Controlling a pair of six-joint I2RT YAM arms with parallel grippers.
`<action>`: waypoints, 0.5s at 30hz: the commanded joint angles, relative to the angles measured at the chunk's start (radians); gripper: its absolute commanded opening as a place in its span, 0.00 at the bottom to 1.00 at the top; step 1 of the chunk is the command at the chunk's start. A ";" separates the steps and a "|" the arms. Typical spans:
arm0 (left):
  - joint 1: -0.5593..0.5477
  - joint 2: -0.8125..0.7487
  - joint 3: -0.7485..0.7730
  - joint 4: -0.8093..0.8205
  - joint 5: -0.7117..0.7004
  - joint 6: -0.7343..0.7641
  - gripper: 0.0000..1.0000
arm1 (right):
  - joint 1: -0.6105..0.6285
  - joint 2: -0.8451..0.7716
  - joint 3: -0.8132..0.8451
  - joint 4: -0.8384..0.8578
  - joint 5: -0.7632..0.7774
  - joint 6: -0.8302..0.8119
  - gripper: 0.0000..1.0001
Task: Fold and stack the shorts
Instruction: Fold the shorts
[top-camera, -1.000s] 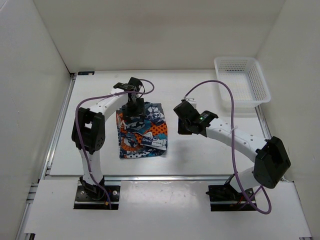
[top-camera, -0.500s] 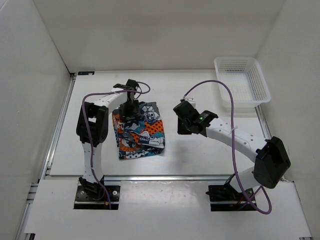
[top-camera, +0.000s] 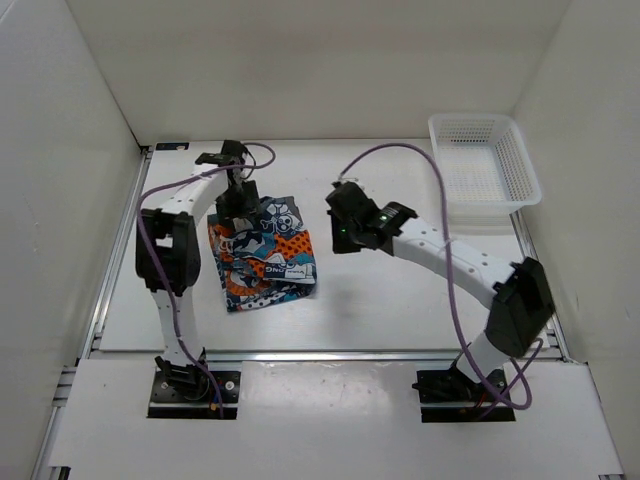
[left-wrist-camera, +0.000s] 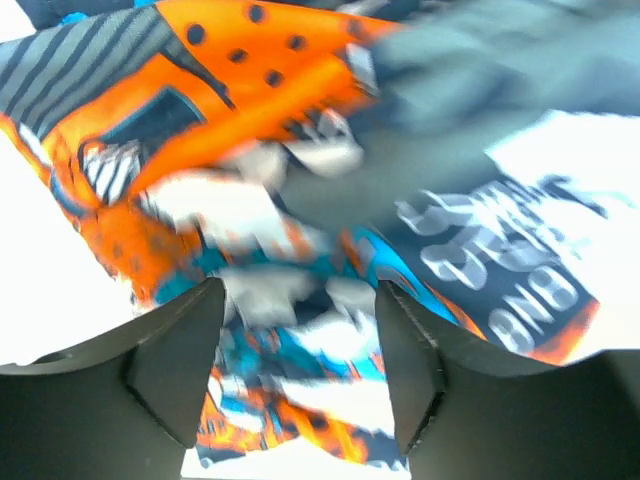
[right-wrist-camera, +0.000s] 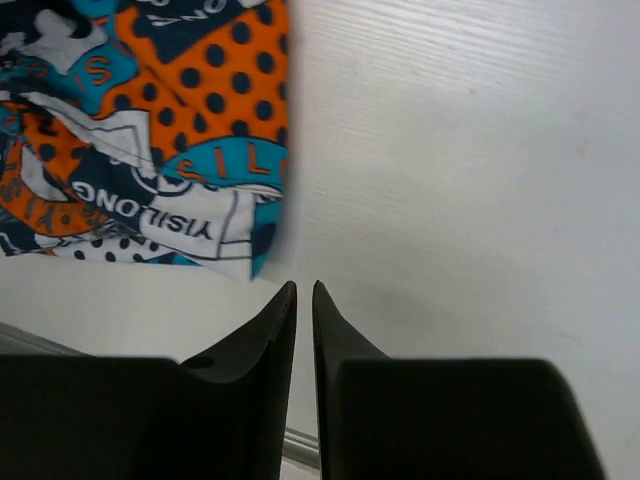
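Your shorts (top-camera: 262, 255) lie folded on the table's (top-camera: 400, 300) left half. The left gripper (left-wrist-camera: 300, 295) is spread wide, low over their far edge, and the right gripper (right-wrist-camera: 304, 290) is clenched and empty just off their right edge. Press evenly and slide slowly, so the folded layers don't shear apart.

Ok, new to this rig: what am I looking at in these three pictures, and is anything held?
Two robot arms, each ending in a two-finger gripper, stand at the near edge of a white table. The wide picture looks down from above; the other two come from wrist cameras. On the table lie printed shorts and, far right, a white mesh basket. The left gripper is down at the shorts, jaws apart; the right gripper hovers beside them, shut and empty.
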 joint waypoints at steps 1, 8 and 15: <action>-0.001 -0.186 0.051 -0.037 0.085 0.007 0.74 | 0.026 0.124 0.148 0.029 -0.066 -0.078 0.16; 0.068 -0.265 -0.142 0.038 0.132 -0.042 0.72 | 0.035 0.400 0.401 0.038 -0.314 -0.153 0.08; 0.103 -0.135 -0.245 0.134 0.105 -0.061 0.67 | 0.044 0.554 0.367 0.069 -0.288 -0.063 0.02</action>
